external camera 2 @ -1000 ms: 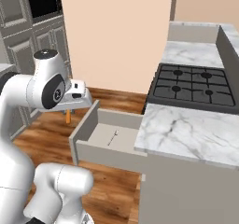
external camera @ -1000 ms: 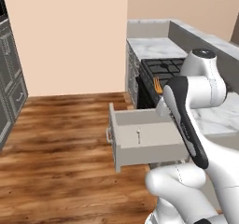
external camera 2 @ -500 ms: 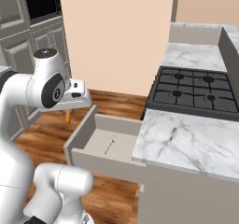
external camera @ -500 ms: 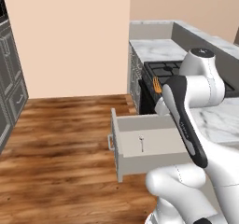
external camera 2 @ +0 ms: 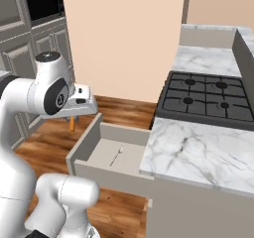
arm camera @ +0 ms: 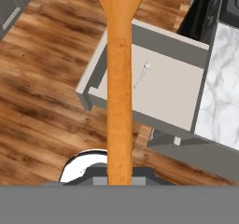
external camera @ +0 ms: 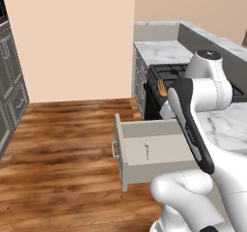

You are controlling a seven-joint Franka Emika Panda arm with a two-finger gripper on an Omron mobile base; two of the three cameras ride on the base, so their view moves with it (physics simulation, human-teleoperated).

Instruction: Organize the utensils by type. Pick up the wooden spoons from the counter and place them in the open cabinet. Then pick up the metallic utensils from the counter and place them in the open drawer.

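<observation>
Fork [arm camera: 119,78], orange, sits clamped in my gripper [arm camera: 119,180], its long axis running forward over the open drawer [arm camera: 164,85] ahead, beside the silver utensil [arm camera: 141,73].

The orange fork [arm camera: 119,78] has a matt, faintly speckled handle. The drawer [external camera: 126,161] is smooth, flat beige-grey, and the small utensil [arm camera: 141,73] on its floor looks like thin silvery metal. The counter [external camera 2: 198,157] is glossy white marble with grey veins. The floor [external camera: 62,149] is brown streaked wood planks.
</observation>
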